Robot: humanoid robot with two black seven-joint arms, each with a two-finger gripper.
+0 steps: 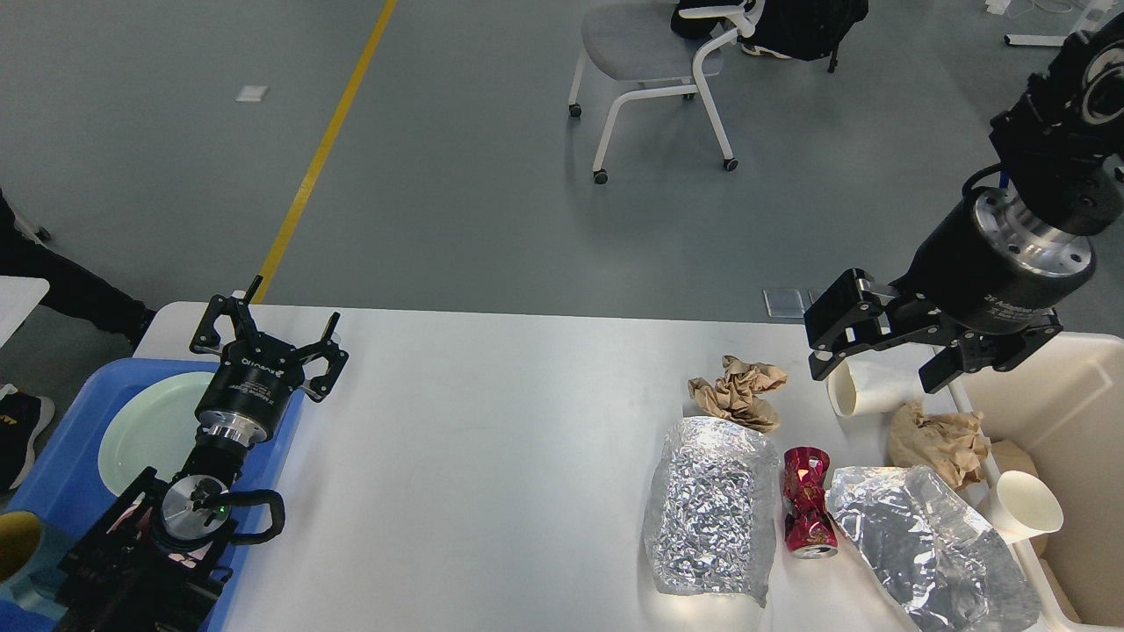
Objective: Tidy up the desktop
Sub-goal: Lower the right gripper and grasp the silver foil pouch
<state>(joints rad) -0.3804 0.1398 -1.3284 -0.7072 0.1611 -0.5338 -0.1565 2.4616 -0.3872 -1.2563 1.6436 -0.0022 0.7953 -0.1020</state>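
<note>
Right tool (882, 355) spread wide above tipped paper cup (869, 387) on white counter (492, 439) — left tool (263, 329) likewise released, empty.

At about 3 o'clock the right gripper (885, 351) covers the top of a tipped white paper cup (865, 391), so whether its fingers touch the cup cannot be told. The right arm runs out past the right edge. The cream-white bin (1067, 399) is cut by the right and bottom edges, and a second paper cup (1024, 517) leans at its rim. At 5 o'clock a crumpled foil sheet (935, 549) is clipped by the bottom edge. At 8 o'clock the left arm hides part of the blue tray (66, 443) and the pale plate (145, 430). The lettering on the left gripper (265, 338) is too small to read. At 12 o'clock the chair (654, 53) is cut off by the top edge.
</note>
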